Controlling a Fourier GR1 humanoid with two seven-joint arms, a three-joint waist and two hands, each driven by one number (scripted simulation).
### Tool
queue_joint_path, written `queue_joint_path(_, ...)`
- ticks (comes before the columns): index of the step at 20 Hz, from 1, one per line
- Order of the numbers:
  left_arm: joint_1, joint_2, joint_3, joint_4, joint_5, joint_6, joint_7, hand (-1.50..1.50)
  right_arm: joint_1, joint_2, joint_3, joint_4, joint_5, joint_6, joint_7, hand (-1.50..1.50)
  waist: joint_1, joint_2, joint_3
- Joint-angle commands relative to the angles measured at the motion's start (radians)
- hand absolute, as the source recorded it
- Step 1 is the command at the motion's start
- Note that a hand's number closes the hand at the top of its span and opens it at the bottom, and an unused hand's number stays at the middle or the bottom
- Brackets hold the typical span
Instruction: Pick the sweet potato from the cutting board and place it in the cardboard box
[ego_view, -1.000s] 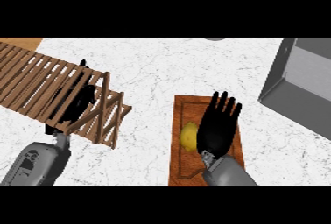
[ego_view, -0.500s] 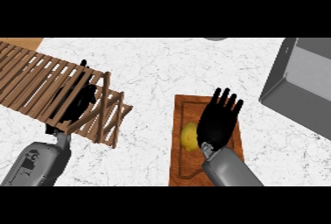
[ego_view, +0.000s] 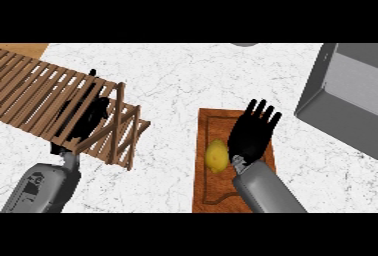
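— Where is the sweet potato (ego_view: 216, 156)?

— On the cutting board (ego_view: 209, 125), towards its left side, about halfway along the board. It is a yellow oval lying flat.

— Which way does it point?

— Its long axis runs up and down the head view, along the board's own length, with the far end leaning a little to the left.

— And the right hand (ego_view: 249, 140)?

— Over the same board, just to the right of the sweet potato. Its fingers (ego_view: 252, 107) are straight and spread, pointing away from the robot and slightly rightward. Nothing is pinched or wrapped in them. Whether the hand's edge touches the sweet potato, I cannot tell.

— The left hand (ego_view: 90, 116)?

— At the left of the view, behind the slats of a wooden rack (ego_view: 44, 95) that lies slantwise on the white tabletop (ego_view: 184, 80). One fingertip shows past the rack's upper rail, and the fingers look straight, though the slats cover much of the hand.

— The box?

— A grey box (ego_view: 347, 95) stands at the right edge, well apart from the sweet potato, with bare tabletop between it and the board.
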Motion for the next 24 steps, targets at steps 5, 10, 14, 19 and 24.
queue_joint_path(5, 0.125, -0.003, 0.012, 0.12, -0.021, 0.031, 0.024, 0.0, -0.032, 0.016, -0.016, 0.06, -0.01, 0.056, 0.179, -1.5, 0.003, 0.019, -0.024)
queue_joint_path(10, 0.12, 0.002, 0.024, 0.116, -0.032, 0.032, 0.023, 0.0, -0.027, 0.016, -0.028, 0.104, -0.002, 0.02, 0.16, -1.5, 0.0, 0.019, -0.024)
queue_joint_path(14, 0.134, -0.012, 0.031, 0.109, -0.031, 0.034, 0.005, 0.0, -0.062, 0.016, -0.064, 0.154, -0.009, 0.014, 0.148, -1.5, 0.008, 0.021, -0.024)
queue_joint_path(19, 0.141, -0.031, 0.017, 0.128, -0.047, 0.037, 0.005, 0.0, -0.037, 0.016, -0.057, 0.166, -0.003, -0.031, 0.128, -1.5, -0.002, 0.02, -0.024)
queue_joint_path(24, 0.131, -0.012, 0.045, 0.119, -0.053, 0.039, 0.016, 0.0, -0.055, 0.016, -0.08, 0.176, 0.005, -0.026, 0.097, -1.5, -0.004, 0.017, -0.024)
